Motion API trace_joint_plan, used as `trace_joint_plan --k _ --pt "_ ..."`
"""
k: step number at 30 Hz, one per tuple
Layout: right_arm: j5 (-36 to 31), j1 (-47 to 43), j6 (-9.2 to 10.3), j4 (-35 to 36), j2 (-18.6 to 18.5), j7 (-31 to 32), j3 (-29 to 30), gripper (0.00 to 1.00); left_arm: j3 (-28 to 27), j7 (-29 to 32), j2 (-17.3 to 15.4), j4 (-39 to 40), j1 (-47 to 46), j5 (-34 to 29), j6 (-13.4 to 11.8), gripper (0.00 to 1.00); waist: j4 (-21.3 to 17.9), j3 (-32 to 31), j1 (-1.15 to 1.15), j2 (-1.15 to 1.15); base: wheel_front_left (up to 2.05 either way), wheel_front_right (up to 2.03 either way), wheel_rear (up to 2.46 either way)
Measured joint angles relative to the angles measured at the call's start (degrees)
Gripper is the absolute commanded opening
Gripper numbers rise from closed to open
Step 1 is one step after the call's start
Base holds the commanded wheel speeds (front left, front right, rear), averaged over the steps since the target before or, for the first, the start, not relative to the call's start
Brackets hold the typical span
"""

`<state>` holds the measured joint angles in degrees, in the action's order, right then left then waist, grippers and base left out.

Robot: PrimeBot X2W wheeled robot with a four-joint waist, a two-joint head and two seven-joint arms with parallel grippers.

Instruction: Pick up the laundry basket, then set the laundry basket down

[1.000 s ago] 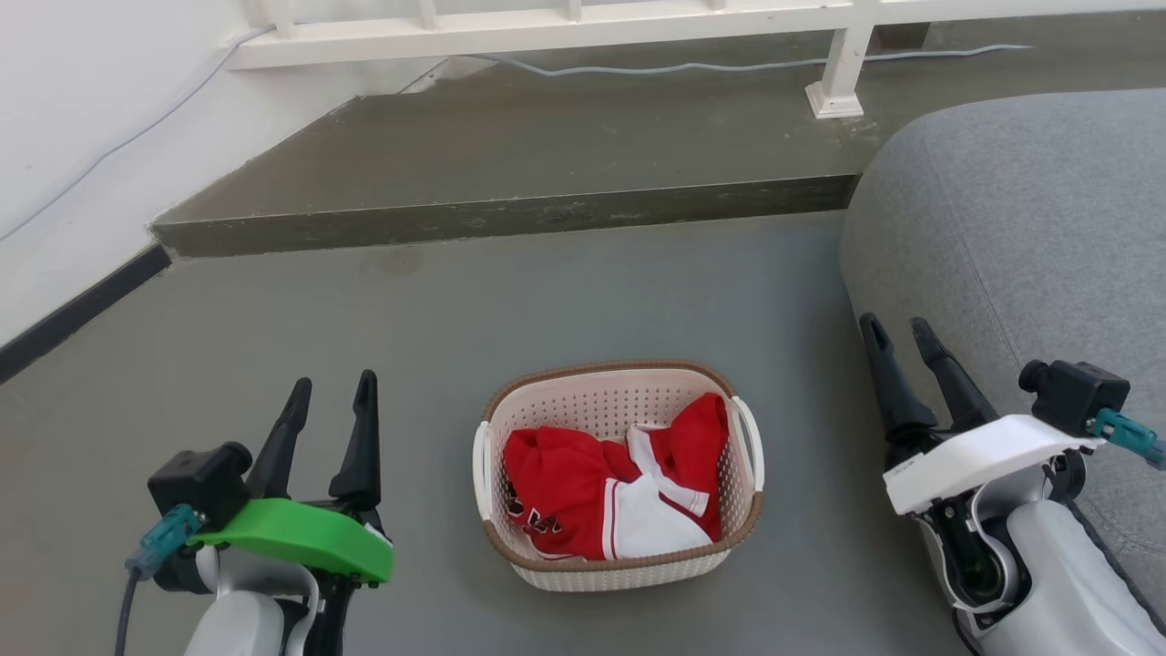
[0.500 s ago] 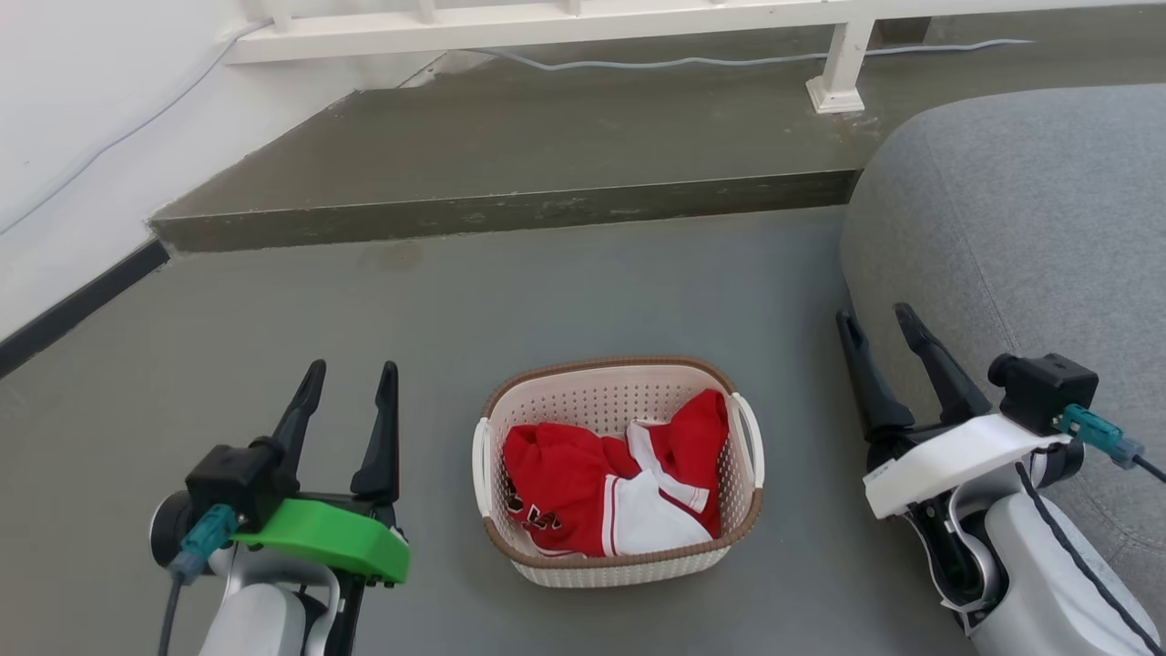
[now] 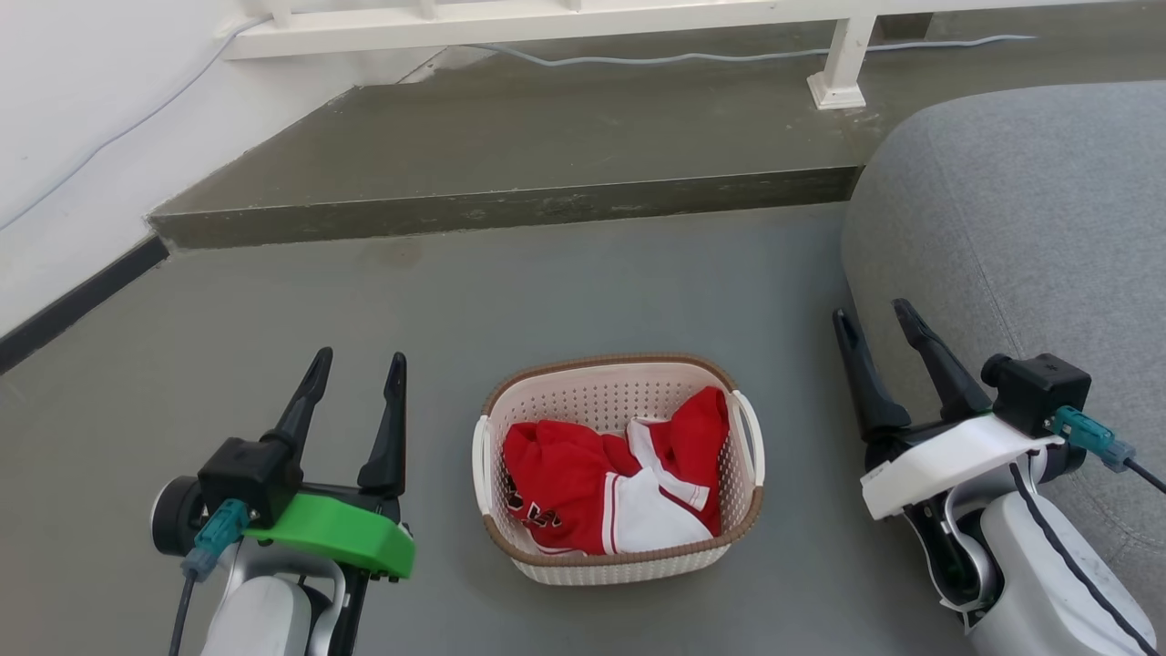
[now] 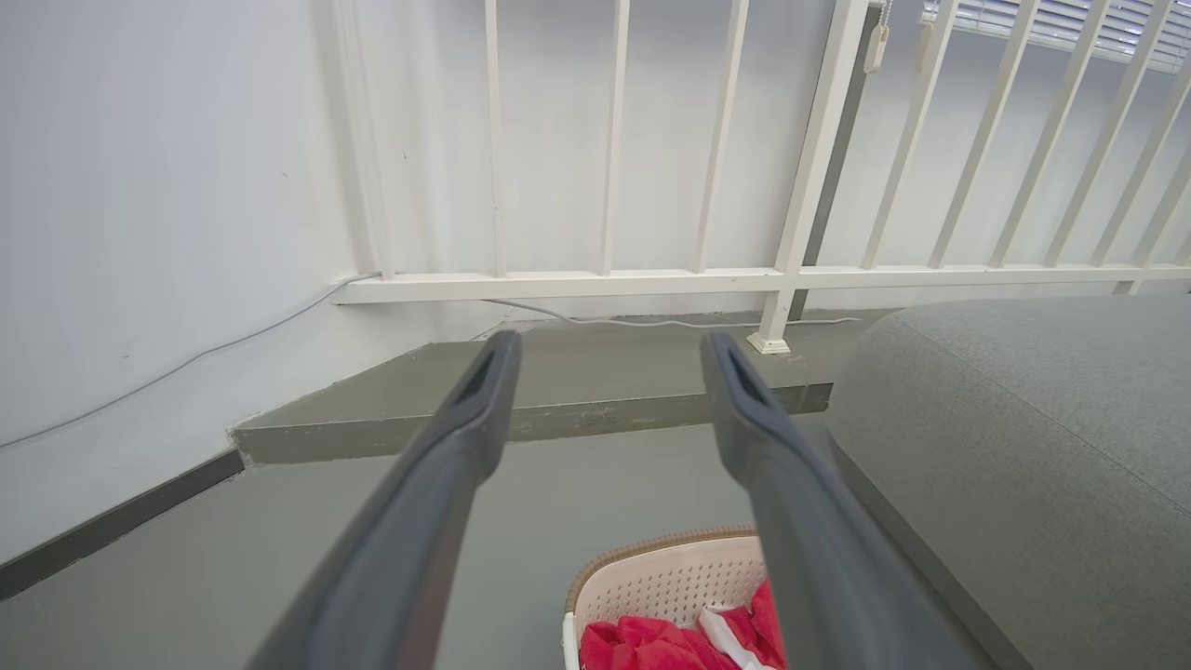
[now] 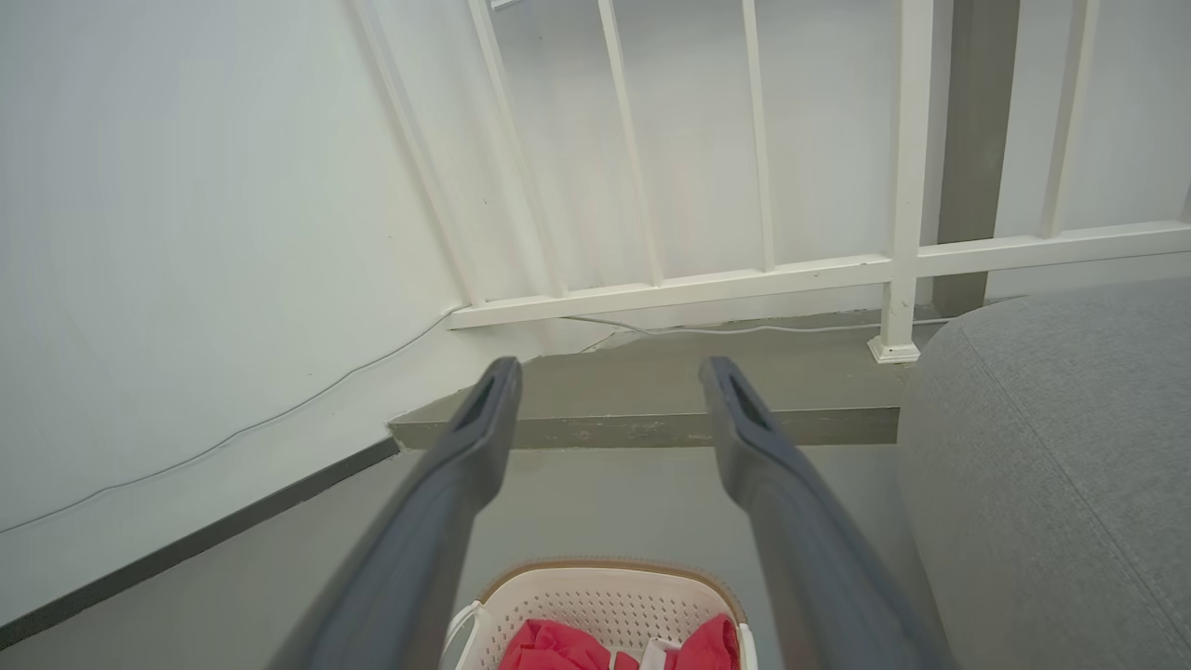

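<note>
The laundry basket [image 3: 583, 396], cream-white with a brown rim, stands on the grey floor between my arms, with red and white clothes inside. Its far rim also shows in the left wrist view as the laundry basket [image 4: 651, 582] and in the right wrist view as the laundry basket [image 5: 595, 596]. My left gripper [image 3: 357, 364] hovers open to the basket's left, a hand's width away, nothing between its fingers. Open as well, my right gripper [image 3: 873, 314] is off to the basket's right, near the sofa, and holds nothing.
A grey sofa [image 3: 1020, 228] bulges in on the right, close to my right arm. A raised concrete step [image 3: 510, 214] runs across behind the basket, with a white railing [image 3: 547, 27] and a cable on it. A white wall with a dark skirting is at left.
Both grippers have crept forward and slightly inward toward the basket. The basket itself has stayed put; the head view shifted a little.
</note>
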<state>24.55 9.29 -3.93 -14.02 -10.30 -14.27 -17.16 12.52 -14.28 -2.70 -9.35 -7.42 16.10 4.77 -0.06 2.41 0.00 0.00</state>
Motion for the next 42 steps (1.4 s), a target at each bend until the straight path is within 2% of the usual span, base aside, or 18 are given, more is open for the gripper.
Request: trace_joint_plan --k 16,30,42 --pt "-0.32 0.02 -0.08 -1.22 0.32 0.0 1.57 1.0 0.05 -0.15 0.11 -0.07 -0.63 0.04 0.07 1.0 -0.37 3.23 0.0 0.0 0.0 0.0 0.0" --pt "-0.32 4.98 -0.26 -2.77 -0.23 -0.01 3.63 1.0 0.16 -0.15 0.29 -3.61 -6.44 1.14 0.0 1.0 -1.27 11.97 0.0 0.0 0.0 0.0 0.0" --pt "0.91 11.35 -0.99 -8.38 0.02 -0.09 4.15 1.0 0.35 -0.16 0.53 -9.94 -14.14 3.45 -0.25 1.0 -2.08 20.59 0.01 0.0 0.0 0.0 0.0"
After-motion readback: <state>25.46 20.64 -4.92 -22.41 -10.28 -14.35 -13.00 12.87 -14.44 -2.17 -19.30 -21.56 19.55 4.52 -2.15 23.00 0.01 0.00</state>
